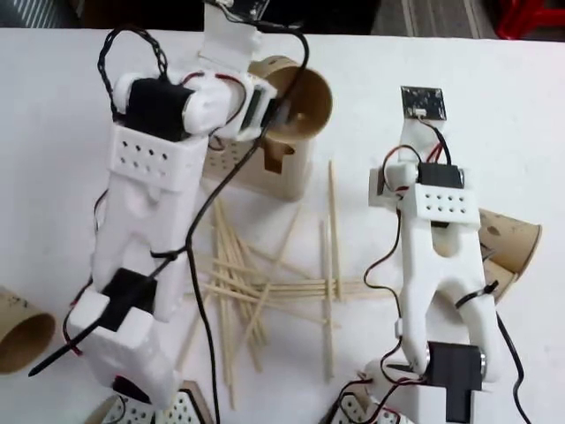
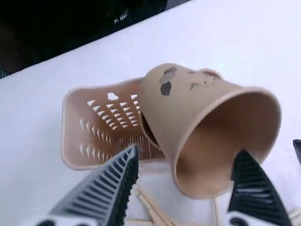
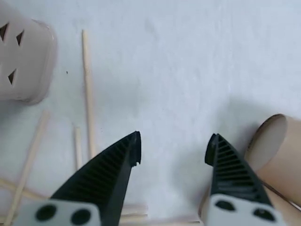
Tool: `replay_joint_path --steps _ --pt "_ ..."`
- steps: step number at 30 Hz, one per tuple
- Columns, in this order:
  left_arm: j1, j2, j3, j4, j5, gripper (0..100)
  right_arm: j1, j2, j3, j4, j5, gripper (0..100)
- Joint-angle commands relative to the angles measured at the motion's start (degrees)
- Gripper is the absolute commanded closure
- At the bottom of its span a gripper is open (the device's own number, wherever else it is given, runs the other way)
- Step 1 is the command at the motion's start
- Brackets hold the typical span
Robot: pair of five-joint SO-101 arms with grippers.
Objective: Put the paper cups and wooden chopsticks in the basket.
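A tan paper cup (image 2: pixel 197 103) lies tilted on the rim of the beige perforated basket (image 2: pixel 89 127), its mouth facing my left gripper (image 2: pixel 188 150). That gripper is open, the right finger over the cup's mouth and the left finger clear of the cup. From above, the cup (image 1: pixel 305 93) sits over the basket (image 1: pixel 278 172) at the back centre. Wooden chopsticks (image 1: pixel 265 283) lie scattered between the arms. My right gripper (image 3: pixel 171 146) hangs open over bare table, a chopstick (image 3: pixel 87 84) on one side and a lying cup (image 3: pixel 277 155) on the other.
Two cups (image 1: pixel 508 238) lie beside the right arm near the right edge. Another cup (image 1: pixel 22 327) lies on its side at the left edge. Black cables trail along the left arm and over the chopsticks. A basket corner (image 3: pixel 23 61) shows in the right wrist view.
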State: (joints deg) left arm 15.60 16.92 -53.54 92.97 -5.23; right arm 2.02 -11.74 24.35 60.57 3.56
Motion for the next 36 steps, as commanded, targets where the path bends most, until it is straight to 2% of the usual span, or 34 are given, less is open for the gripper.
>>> replay_joint_path --steps 1,7,21,29,36 --pt "2.42 0.04 -0.44 -6.15 1.32 68 0.40 -2.15 -0.44 -0.84 -0.44 77.2" --pt "-4.35 0.31 0.18 -12.66 4.75 68 0.40 -2.15 -0.44 -0.84 -0.44 77.2" --pt "-6.73 3.56 -0.44 -13.71 6.42 68 0.40 -2.15 -0.44 -0.75 -0.44 77.2" --pt "-6.55 -6.20 -0.44 -5.98 6.24 68 0.48 -4.62 -0.97 0.66 0.09 77.2" --pt "-6.81 -11.56 0.09 5.01 0.26 68 7.25 -18.24 -7.12 14.29 0.09 76.9"
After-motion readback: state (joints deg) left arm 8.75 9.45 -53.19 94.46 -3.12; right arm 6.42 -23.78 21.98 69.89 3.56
